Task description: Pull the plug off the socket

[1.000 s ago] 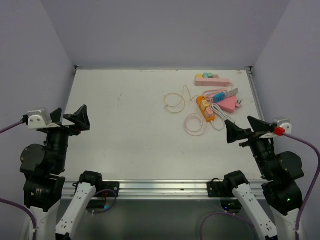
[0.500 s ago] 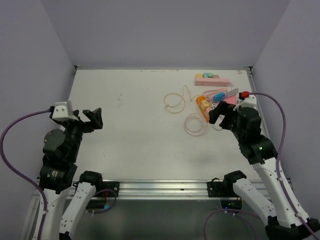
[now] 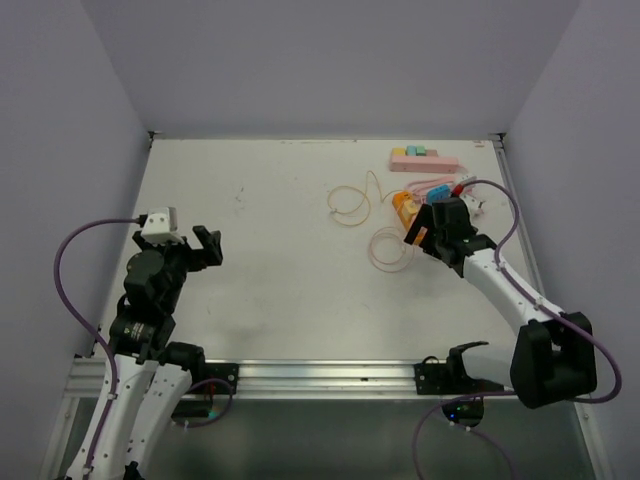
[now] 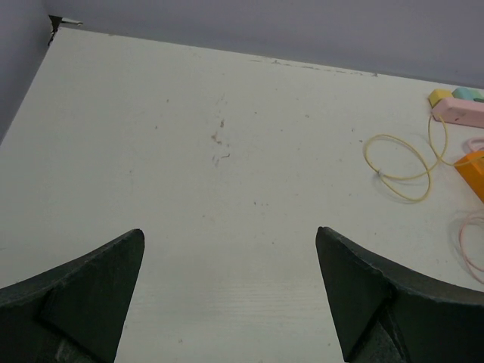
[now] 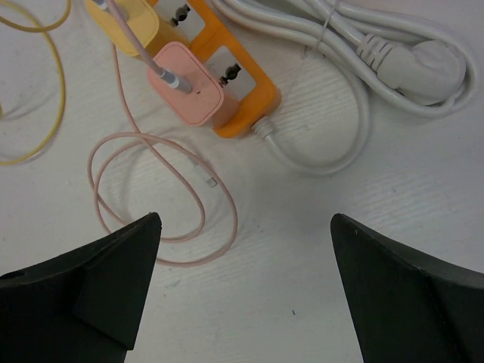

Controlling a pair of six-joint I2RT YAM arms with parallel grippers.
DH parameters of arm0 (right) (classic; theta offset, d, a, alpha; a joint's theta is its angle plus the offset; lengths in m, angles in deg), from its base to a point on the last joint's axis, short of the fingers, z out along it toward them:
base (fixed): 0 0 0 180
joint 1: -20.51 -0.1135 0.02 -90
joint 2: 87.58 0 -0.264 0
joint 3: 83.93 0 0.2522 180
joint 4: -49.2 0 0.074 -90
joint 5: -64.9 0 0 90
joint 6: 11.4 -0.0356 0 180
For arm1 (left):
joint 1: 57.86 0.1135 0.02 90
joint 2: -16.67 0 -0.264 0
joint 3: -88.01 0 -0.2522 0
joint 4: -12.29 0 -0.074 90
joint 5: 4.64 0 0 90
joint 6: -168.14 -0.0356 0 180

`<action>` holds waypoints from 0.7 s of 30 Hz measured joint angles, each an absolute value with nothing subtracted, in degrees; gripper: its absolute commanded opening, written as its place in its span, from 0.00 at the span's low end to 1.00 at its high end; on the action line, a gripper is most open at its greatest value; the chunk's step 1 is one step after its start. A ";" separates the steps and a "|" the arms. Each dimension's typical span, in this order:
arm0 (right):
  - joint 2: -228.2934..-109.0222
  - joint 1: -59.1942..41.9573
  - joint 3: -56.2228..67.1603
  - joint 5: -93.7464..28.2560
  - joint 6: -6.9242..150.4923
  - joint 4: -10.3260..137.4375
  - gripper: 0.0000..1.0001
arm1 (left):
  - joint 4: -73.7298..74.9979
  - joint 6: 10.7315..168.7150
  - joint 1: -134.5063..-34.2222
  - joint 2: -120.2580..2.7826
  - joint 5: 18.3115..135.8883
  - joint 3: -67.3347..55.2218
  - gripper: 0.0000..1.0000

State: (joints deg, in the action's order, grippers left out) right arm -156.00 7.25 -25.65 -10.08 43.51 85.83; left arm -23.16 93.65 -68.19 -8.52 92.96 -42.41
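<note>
The right gripper [image 5: 243,227] hangs with its fingers spread wide and nothing between them, just short of the pink plug [image 5: 185,91]. That plug sits pushed into the orange power strip [image 5: 253,97], next to a yellow plug [image 5: 128,21], at the far right of the table [image 3: 280,220]. The step in hand looks like the approach: next the fingers must move forward to straddle the pink plug, close on its sides and pull it straight out. The left gripper [image 4: 231,249], likewise spread and empty, hovers well apart over the table's left side.
</note>
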 measured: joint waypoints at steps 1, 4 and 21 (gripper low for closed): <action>-157.73 7.47 -25.81 -10.06 43.42 84.63 0.99 | -22.88 93.61 -68.19 -8.54 92.96 -42.43 1.00; -162.14 7.73 -25.85 -10.06 43.44 81.00 0.99 | -22.07 93.59 -68.19 -8.52 93.02 -42.43 1.00; -175.39 10.90 -25.85 -17.49 45.43 66.84 0.99 | -21.68 93.54 -68.19 -7.84 93.00 -42.46 1.00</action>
